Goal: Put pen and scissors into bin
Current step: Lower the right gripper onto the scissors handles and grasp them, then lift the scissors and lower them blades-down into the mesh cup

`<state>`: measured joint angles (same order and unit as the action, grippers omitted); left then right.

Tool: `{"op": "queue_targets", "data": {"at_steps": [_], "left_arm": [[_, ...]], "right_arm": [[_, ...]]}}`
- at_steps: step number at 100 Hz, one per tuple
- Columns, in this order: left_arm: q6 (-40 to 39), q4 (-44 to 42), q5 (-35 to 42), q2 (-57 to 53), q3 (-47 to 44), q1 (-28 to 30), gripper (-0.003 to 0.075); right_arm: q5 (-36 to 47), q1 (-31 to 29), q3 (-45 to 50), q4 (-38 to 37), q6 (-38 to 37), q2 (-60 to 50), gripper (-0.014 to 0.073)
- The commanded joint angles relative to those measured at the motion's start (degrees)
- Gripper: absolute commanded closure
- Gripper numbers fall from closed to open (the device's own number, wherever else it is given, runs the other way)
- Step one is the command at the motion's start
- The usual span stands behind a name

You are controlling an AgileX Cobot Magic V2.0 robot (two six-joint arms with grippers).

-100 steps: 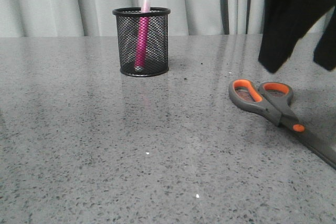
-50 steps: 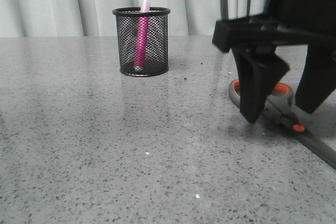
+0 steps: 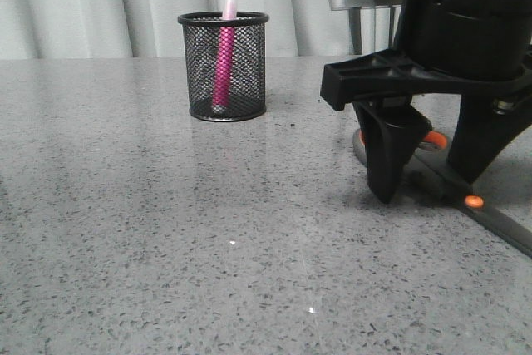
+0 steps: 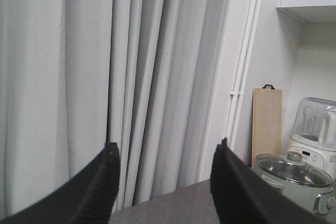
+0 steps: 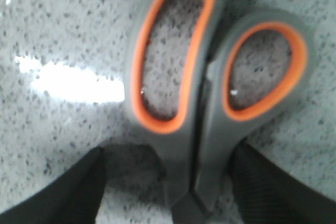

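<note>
Two fingers of the right gripper [image 3: 432, 174] are spread wide and planted on either side of the scissors [image 3: 465, 197], down at the table [image 3: 166, 239] on the right; whether they touch the handles I cannot tell. The right wrist view has the scissors [image 5: 210, 87] flat on the speckled grey surface, orange-lined loops clear, the dark shank running between the two black fingers [image 5: 58, 192]. Over at far centre-left stands the bin [image 3: 224, 66], upright, with the pen [image 3: 225, 47] inside it, pale cap poking above the rim. Up high, the left gripper [image 4: 165, 182] has its jaws apart, holding nothing, facing curtains [image 4: 105, 66].
</note>
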<state>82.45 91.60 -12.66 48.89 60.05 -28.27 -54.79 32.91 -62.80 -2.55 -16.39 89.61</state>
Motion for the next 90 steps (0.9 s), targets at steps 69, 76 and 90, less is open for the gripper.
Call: {"op": "queue_targets", "data": {"at_steps": [69,76,90], "left_arm": [[-0.6,1.2,-2.9,-0.6,1.6,-0.5,0.0367],[-0.6,1.2,-3.0,-0.6,1.6,-0.5,0.0367],[-0.6,1.2,-3.2,-0.6,1.6,-0.5,0.0367]], "right_arm": [[34.2,-1.8,-14.9,-2.8,0.3,-11.0,0.0662],[44.4,-1.8,-14.9,-2.8,0.3,-10.9,0.0662],[64.0,-1.8,-13.0,-3.2,0.3,-7.3,0.0662]]}}
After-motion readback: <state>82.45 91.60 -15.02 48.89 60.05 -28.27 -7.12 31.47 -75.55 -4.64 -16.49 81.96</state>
